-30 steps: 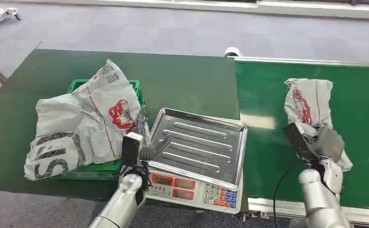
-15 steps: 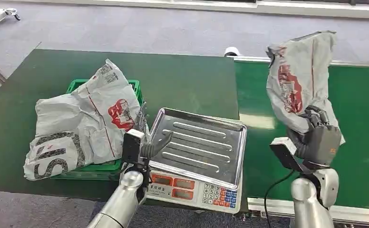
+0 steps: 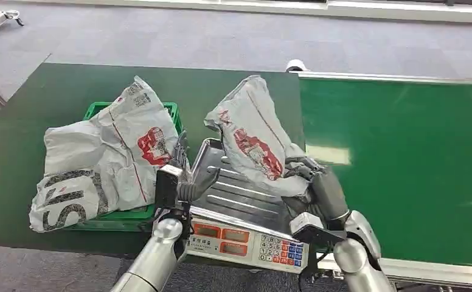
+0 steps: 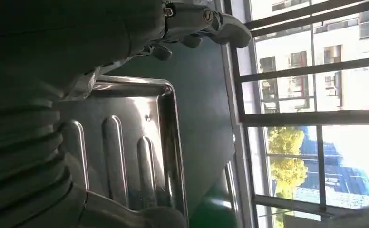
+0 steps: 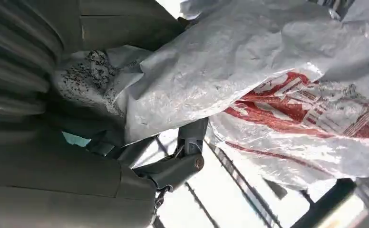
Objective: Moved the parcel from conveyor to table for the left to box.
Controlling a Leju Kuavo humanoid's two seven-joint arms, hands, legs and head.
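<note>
Green conveyor (image 3: 398, 164) now bare: right hand (image 3: 319, 185) grips parcel (image 3: 255, 137), swung over scale tray (image 3: 246, 194). Left hand (image 3: 185, 179) empty, fingers spread, waits beside.

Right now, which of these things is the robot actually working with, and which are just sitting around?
Part of the job:
- grey parcel, held by the right hand above the scale tray
- green conveyor
- green table
- left hand, empty, at the tray's edge

Just lying about:
- green crate
- scale keypad
- the parcels already piled on the crate
</note>
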